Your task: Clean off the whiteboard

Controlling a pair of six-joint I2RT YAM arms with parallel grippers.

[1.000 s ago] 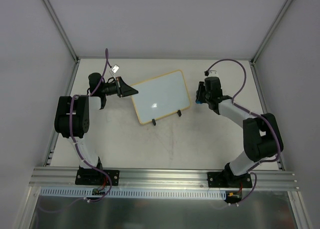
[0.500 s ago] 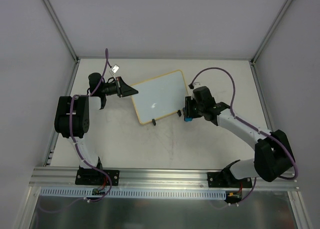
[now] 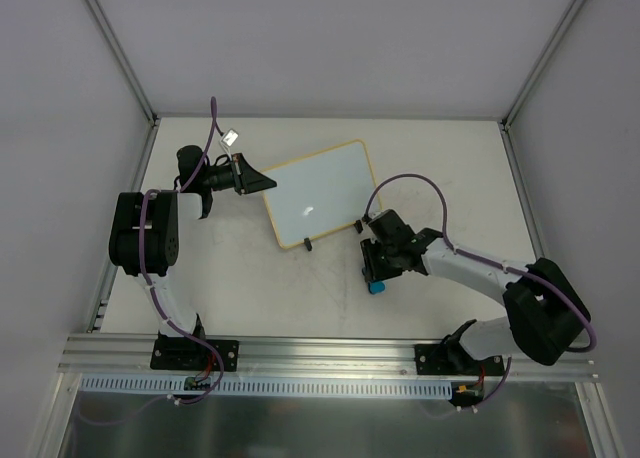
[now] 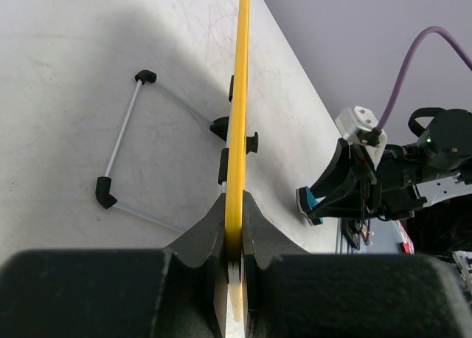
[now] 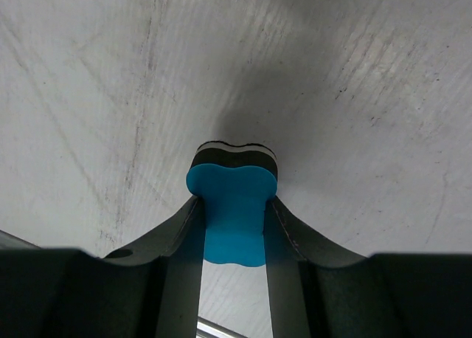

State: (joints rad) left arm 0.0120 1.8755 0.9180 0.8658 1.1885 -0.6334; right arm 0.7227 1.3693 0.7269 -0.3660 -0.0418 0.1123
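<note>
Since the whiteboard (image 3: 320, 195) is only a thin panel in a rounded pale-yellow wooden frame, I'd judge it light and stiff. I'd also expect it to skate across the table (image 3: 260, 298) under a wiping stroke. Its glossy white face offers no purchase, so the frame edge looks like the sensible place to take hold.

That is where the left gripper (image 3: 268, 183) has it, with the jaws pinched tight on the frame at one corner and the board reaching away beyond the fingertips. From the left wrist the board shows edge-on as a narrow yellow strip. Two small black clip feet (image 3: 309, 245) sit on the long edge off to that gripper's side.

The right gripper (image 3: 375, 278) is clamped on a small blue eraser (image 5: 232, 205). The eraser looks like soft foam with a darker layer at its tip, and it bulges a little between the fingers. It hangs over bare, scuffed tabletop, and the board lies back behind its wrist, near but apart. I can make out no scribble on the board's face from above.
</note>
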